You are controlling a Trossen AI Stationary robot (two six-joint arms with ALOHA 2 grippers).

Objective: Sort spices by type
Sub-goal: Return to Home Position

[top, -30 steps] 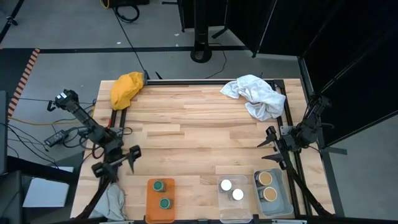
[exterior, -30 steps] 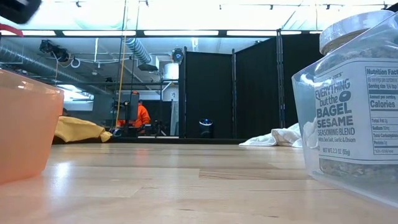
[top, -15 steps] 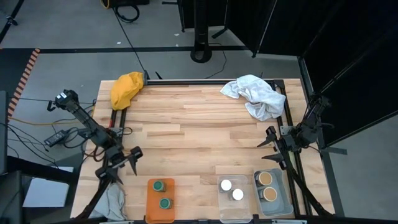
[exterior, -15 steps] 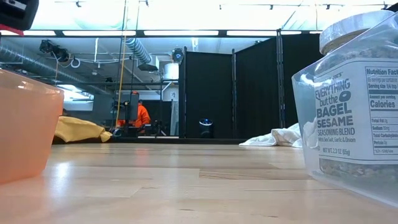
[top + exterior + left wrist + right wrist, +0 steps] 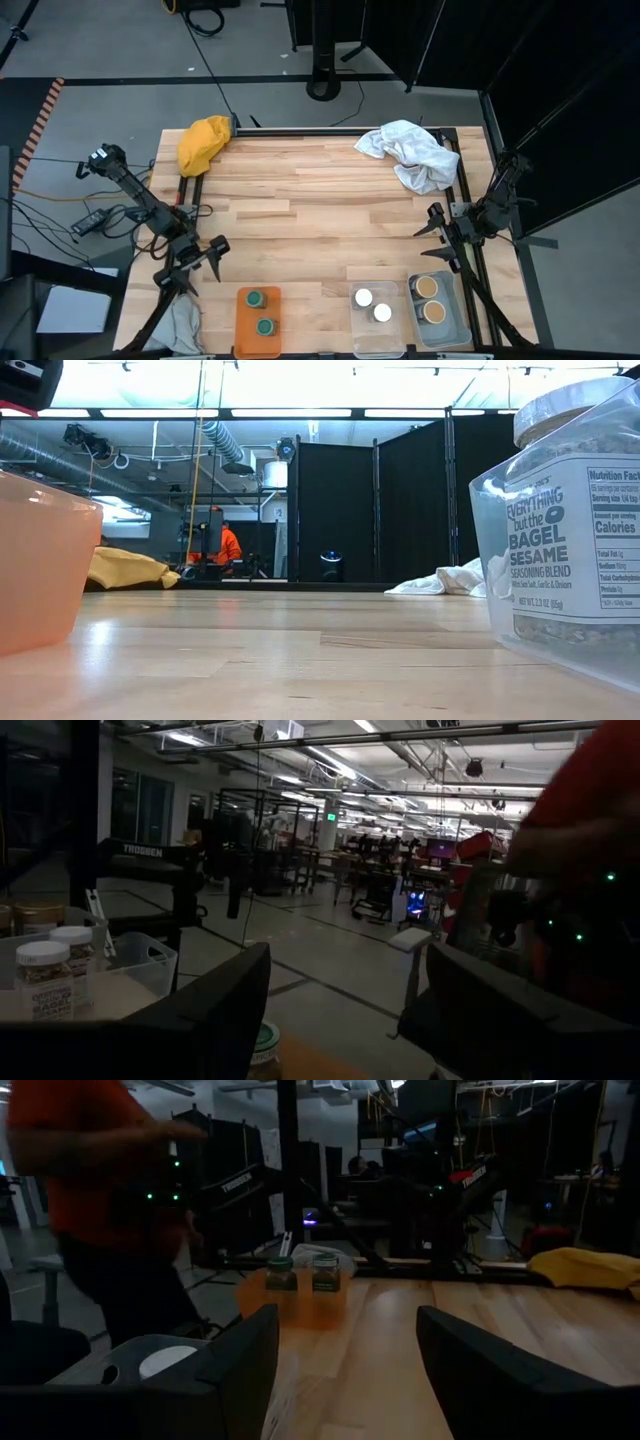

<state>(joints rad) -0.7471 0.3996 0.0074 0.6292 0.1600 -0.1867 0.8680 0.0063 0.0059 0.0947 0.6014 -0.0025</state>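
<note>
Sorting looks done.
My left tool (image 5: 200, 264), released, hangs near green-lidded jars (image 5: 256, 298); right tool (image 5: 430, 240), released, near tan-lidded jars (image 5: 428, 287).

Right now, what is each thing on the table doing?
Green-lidded jars: upright, in orange tray
White-lidded jars: upright, in clear tray
Tan-lidded jars: upright, in grey tray
Left end effector: open, empty, left edge of table
Right end effector: open, empty, right edge
Yellow cloth: crumpled
White cloth: crumpled

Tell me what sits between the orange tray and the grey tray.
The clear tray, holding the two white-lidded jars, sits between the orange tray and the grey tray; the high view shows it.
</note>
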